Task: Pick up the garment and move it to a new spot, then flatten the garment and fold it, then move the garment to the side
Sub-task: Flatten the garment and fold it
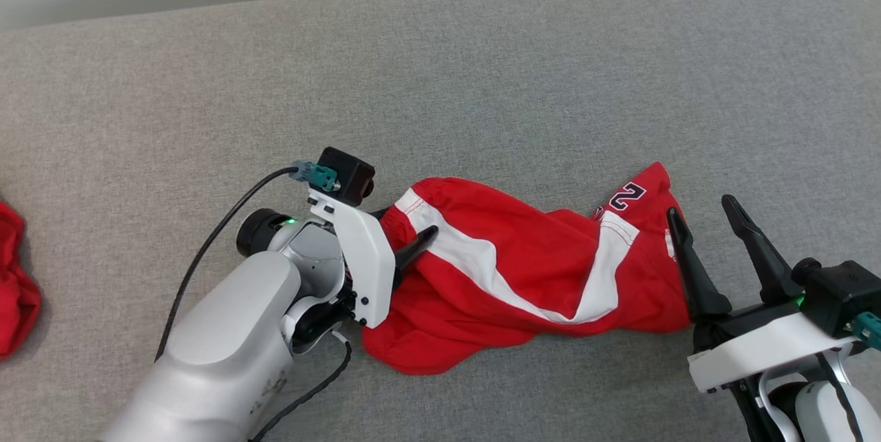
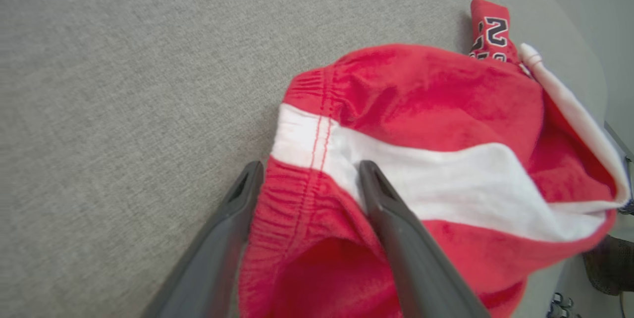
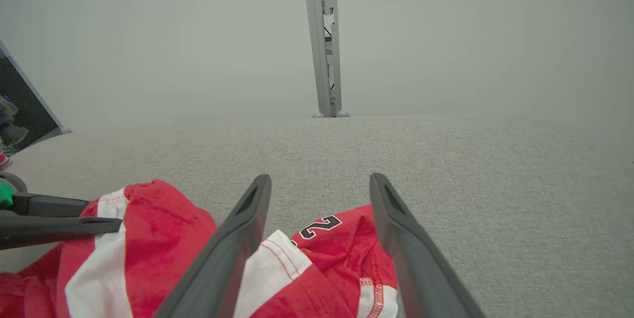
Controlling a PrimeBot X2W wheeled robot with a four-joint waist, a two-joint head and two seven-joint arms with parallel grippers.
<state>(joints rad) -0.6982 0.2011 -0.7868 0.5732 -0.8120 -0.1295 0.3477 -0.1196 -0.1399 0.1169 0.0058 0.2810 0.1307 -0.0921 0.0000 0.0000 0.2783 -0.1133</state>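
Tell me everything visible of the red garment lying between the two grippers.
The red garment looks like soft knit shorts with white side stripes, a gathered elastic waistband and a black-and-white number 2 near one hem. It lies crumpled on the grey surface. The open left gripper straddles the waistband; the open right gripper stands at the numbered end.

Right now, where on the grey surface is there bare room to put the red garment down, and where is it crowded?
Free: the wide band of grey surface beyond the garment, up to its far edge; the patch between the other red cloth and the left arm. Crowded: the middle, where the open left gripper and right gripper are at the garment's ends.
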